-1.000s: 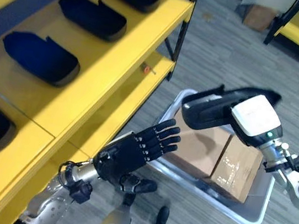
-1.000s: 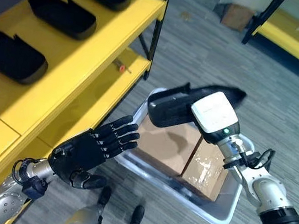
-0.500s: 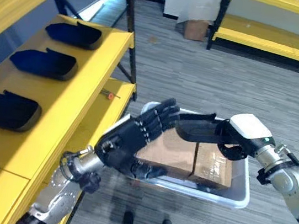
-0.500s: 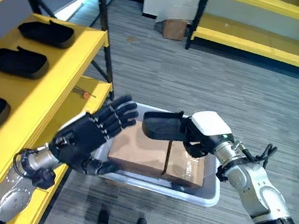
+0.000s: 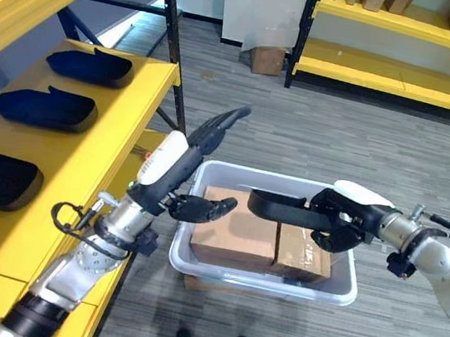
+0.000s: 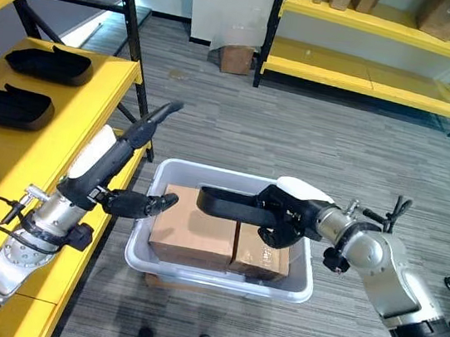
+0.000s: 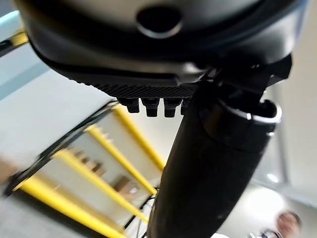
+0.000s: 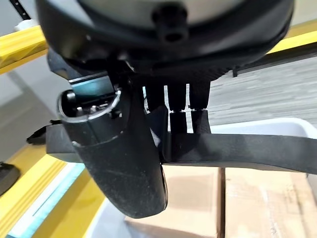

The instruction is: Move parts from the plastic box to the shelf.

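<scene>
Over the plastic box [image 5: 264, 280], right hand [image 5: 341, 224] curled round a long black part [image 5: 280, 207], holding it level above the cardboard cartons [image 5: 236, 235] inside. Flatter than a second ago, when held at a tilt; whole view swung as well, so camera motion accounts for much of that. Left hand [image 5: 193, 157] empty beside the box's near-shelf wall, fingers straight and lifted, now turned edge-on. On the yellow shelf [image 5: 92, 158], black parts [image 5: 47, 106] already laid in a row. Likely next: carry across to the shelf.
</scene>
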Available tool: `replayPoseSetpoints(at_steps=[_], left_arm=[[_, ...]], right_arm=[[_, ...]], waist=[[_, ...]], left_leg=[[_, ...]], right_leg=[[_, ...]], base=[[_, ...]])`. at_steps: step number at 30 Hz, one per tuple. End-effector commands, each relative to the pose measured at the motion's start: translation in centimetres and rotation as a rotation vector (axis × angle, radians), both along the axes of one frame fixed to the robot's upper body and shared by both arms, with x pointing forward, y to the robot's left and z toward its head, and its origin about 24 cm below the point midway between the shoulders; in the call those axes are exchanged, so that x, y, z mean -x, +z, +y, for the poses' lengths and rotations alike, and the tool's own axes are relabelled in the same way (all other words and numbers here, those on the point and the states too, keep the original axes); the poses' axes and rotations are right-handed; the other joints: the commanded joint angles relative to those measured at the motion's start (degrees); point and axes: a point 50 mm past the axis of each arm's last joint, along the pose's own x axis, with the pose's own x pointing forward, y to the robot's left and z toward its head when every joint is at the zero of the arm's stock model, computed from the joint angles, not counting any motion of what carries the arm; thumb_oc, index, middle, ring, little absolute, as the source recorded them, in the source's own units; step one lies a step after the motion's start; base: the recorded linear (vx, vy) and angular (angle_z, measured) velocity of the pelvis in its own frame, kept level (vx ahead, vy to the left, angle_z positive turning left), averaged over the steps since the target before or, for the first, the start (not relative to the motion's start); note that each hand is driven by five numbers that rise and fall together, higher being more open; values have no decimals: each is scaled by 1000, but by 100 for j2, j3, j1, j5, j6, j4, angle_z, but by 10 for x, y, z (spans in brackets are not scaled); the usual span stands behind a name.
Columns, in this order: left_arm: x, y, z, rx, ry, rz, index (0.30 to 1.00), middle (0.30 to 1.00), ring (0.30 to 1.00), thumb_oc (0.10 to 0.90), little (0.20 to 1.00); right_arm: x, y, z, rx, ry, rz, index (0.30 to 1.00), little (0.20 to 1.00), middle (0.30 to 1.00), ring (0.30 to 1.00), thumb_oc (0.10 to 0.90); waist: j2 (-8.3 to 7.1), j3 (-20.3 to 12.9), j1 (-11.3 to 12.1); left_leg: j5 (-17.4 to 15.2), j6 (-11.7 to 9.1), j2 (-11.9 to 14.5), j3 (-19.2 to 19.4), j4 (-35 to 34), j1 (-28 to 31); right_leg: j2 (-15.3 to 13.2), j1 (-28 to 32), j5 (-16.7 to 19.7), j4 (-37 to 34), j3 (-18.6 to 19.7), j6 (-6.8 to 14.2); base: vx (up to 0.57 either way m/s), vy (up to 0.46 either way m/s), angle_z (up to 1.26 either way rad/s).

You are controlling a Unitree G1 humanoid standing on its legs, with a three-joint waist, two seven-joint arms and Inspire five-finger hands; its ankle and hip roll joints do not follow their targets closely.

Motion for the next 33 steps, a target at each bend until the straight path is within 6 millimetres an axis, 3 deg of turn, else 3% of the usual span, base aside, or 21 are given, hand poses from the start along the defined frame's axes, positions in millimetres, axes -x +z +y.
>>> replayPoseSetpoints(at_steps=[1, 9, 15, 18, 21, 23, 27, 33], left_arm=[[5, 5, -17, 3, -137, -91, 1000, 1000, 1000, 900, 1000], [9, -10, -22, -158, -262, 48, 1000, 1000, 1000, 900, 1000], [10, -17, -9, -229, -248, 123, 1000, 1000, 1000, 900, 1000], [11, -16, -2, -265, -214, 96, 1000, 1000, 1000, 900, 1000], [12, -11, 6, -242, -150, 53, 1000, 1000, 1000, 900, 1000], [5, -4, 21, -233, 1, -68, 1000, 1000, 1000, 900, 1000], [-4, 0, 40, -213, 185, -240, 1000, 1000, 1000, 900, 1000], [1, 14, 45, -55, 248, -411, 1000, 1000, 1000, 900, 1000]], right_arm=[[-12, 50, 2, 16, 23, -189, 300, 300, 300, 300, 400], [-31, 68, -4, 153, -25, -275, 300, 300, 300, 300, 400], [-40, 101, -5, 129, -36, -312, 300, 300, 300, 300, 400], [-38, 106, -1, 132, -6, -316, 300, 300, 300, 300, 400], [-32, 104, 10, 137, 84, -288, 300, 300, 300, 300, 400], [-12, 99, 40, 145, 236, -237, 300, 300, 300, 300, 400], [1, 87, 62, 144, 319, -159, 300, 300, 300, 300, 400], [-5, 70, 60, 148, 224, -79, 300, 300, 300, 300, 400]], waist=[[-130, -925, -8], [-31, -946, -33], [37, -946, 8], [54, -952, 20], [60, -957, 16], [71, -934, -28], [19, -935, -29], [-86, -955, 62]], left_leg=[[-625, -272, 411, -29, -49, 209], [-605, -298, 452, 53, -49, 277], [-585, -341, 477, 112, -49, 314], [-585, -344, 475, 104, -49, 306], [-577, -337, 470, 97, -49, 297], [-523, -328, 473, 110, -49, 270], [-521, -342, 482, 97, -49, 254], [-514, -351, 473, -1, -49, 193]], right_leg=[[-348, 18, -113, 11, -231, 440], [-334, 37, -108, 6, -181, 450], [-342, 55, -122, -5, -203, 465], [-352, 46, -125, -5, -223, 469], [-353, 41, -124, -5, -225, 468], [-352, -13, -68, -5, -184, 441], [-355, -43, -62, -5, -172, 438], [-356, -63, -67, -5, -231, 411]], base=[[14, 9, -8], [9, 8, -4], [5, 7, -8], [2, 2, -2], [0, 0, 0], [-19, 6, -3], [-15, -3, -2], [-14, -12, 1]])
